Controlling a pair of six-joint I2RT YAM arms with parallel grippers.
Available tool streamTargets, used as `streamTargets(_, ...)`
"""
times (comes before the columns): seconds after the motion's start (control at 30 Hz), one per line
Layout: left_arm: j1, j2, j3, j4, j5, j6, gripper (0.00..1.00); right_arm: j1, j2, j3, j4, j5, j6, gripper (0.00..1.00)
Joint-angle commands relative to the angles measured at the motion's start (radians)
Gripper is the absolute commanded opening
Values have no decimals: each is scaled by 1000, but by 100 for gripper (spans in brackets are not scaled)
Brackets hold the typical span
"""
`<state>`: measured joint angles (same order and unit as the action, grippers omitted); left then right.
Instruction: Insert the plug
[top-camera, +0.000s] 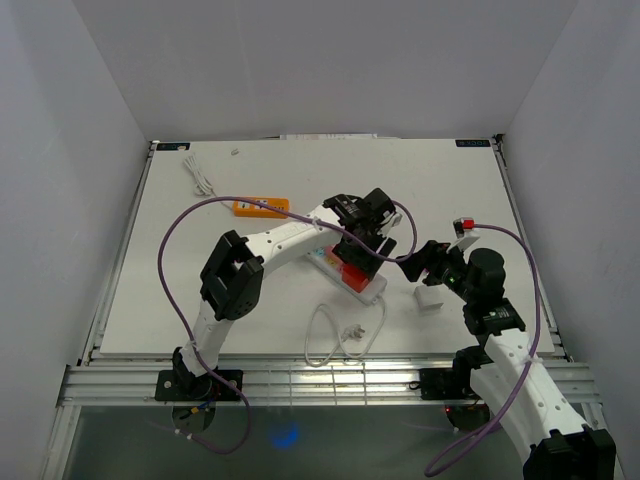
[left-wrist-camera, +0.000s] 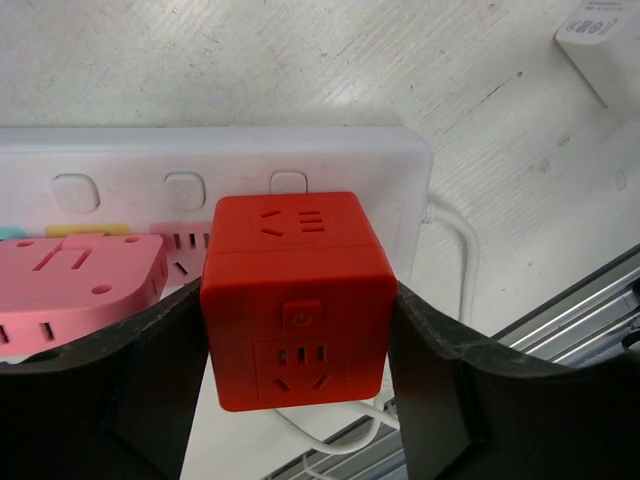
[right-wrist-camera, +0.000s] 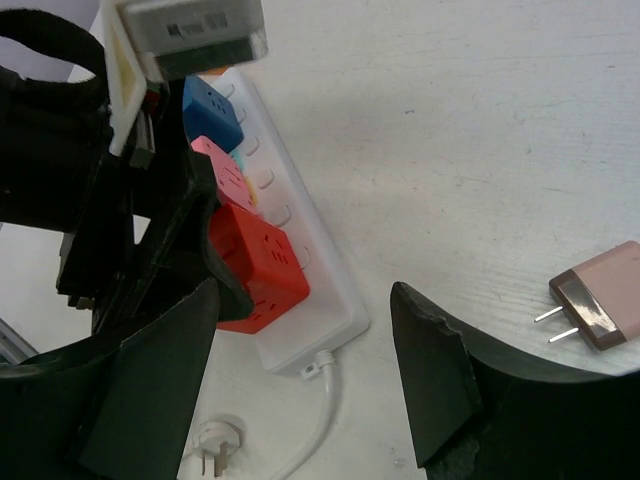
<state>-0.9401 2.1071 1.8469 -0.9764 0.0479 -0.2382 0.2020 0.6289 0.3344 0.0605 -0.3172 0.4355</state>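
Ideally the left gripper (left-wrist-camera: 296, 385) presses the red cube-shaped plastic plug (left-wrist-camera: 297, 300) straight down into the end socket of the long white plastic power strip (left-wrist-camera: 150, 150), square to the strip and clear of the pink cube-shaped plug (left-wrist-camera: 80, 275) beside it, since any tilt would likely bind the pins; whether they are fully seated I cannot tell. Its jaws stand part-open, easing off the red plug's two side faces. The right gripper (right-wrist-camera: 300, 370) hovers near the strip's corded end, jaws wide apart, nothing between them
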Motion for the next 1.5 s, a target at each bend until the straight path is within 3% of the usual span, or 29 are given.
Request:
streamTargets(0.0,-3,-67,109,-14,-33,17,81,-7,6,9,47,-11,-17,75)
streamTargets(0.07,-2,-64,129,-25,-34,20,91,-7,12,12,55,-14,-15,75)
streamTargets(0.2,1,-67,140,-35,-33,19,98,-7,32,18,65,-28,-14,76)
streamTargets(0.4,4,-116,124,-22,-28,2,98,-7,37,5,70,-69,-40,78)
streamTargets(0.47,15,-151,104,-5,-22,-6,98,-7,66,18,75,-159,-66,78)
streamTargets(0.6,82,-303,-40,85,3,-59,93,-7,120,49,56,-241,-96,70)
streamTargets(0.7,179,-489,-298,272,90,-108,93,-6,91,14,117,-258,-66,64)
streamTargets(0.8,241,-669,-437,390,191,-136,93,2,113,2,157,-304,-47,60)
streamTargets(0.93,265,-783,-486,415,133,-160,93,49,204,55,190,-349,-47,45)
streamTargets(1.17,366,-871,-529,403,79,-207,94,177,320,155,185,-286,-50,36)
streamTargets(1.47,477,-907,-580,387,138,-207,95,263,413,310,117,-232,-95,30)
